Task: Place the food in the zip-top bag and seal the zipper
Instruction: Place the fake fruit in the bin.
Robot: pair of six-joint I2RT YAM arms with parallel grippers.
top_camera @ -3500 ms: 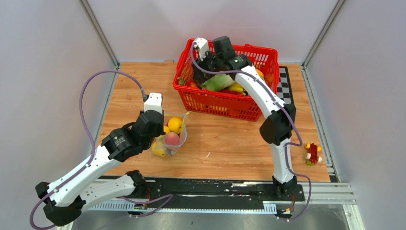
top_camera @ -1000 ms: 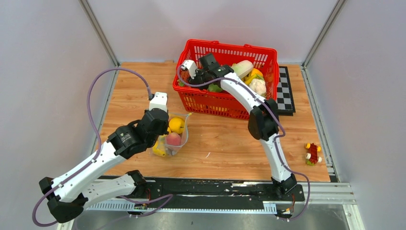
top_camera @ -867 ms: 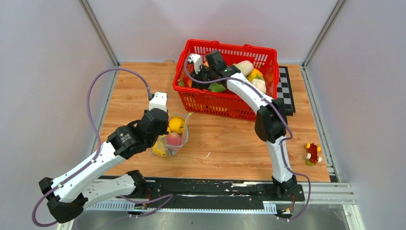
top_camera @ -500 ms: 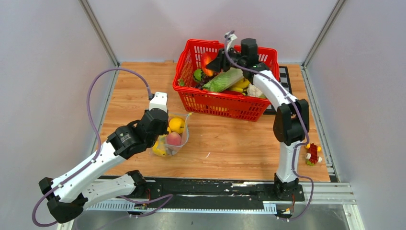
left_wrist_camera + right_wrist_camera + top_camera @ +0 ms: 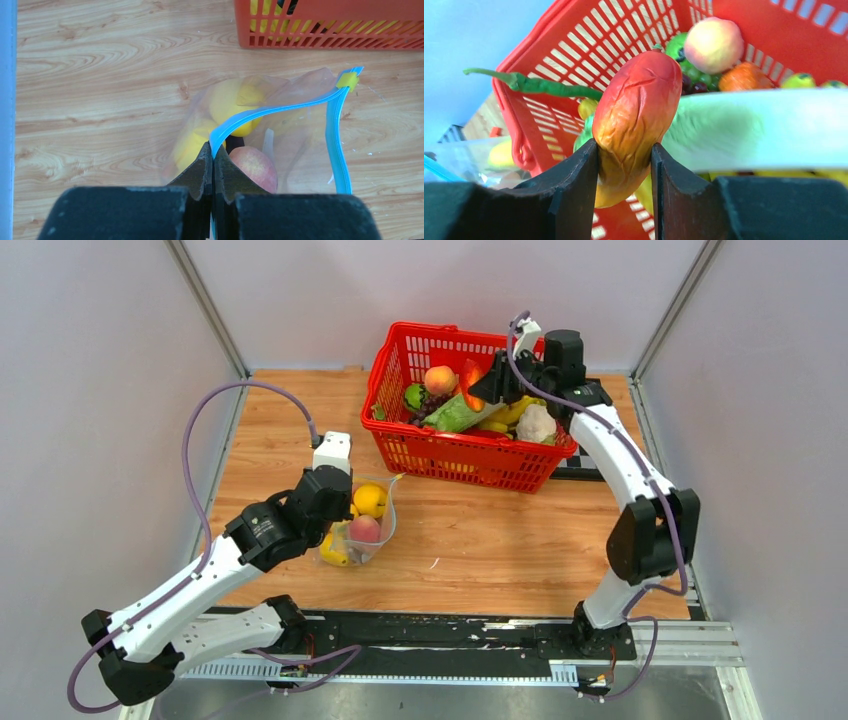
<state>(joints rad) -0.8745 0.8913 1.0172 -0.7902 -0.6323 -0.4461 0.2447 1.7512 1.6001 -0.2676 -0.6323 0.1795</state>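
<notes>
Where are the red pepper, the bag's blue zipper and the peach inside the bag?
red pepper (image 5: 639, 115): right wrist view, on its wrinkled middle.
zipper (image 5: 336, 150): left wrist view, on the right-hand run of the strip.
peach (image 5: 255, 167): left wrist view, on its rounded top.

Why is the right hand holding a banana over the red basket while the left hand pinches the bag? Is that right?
Not a banana: the right wrist view shows the right hand holding a red-orange pepper over the red basket. The left hand does pinch the bag.
</notes>
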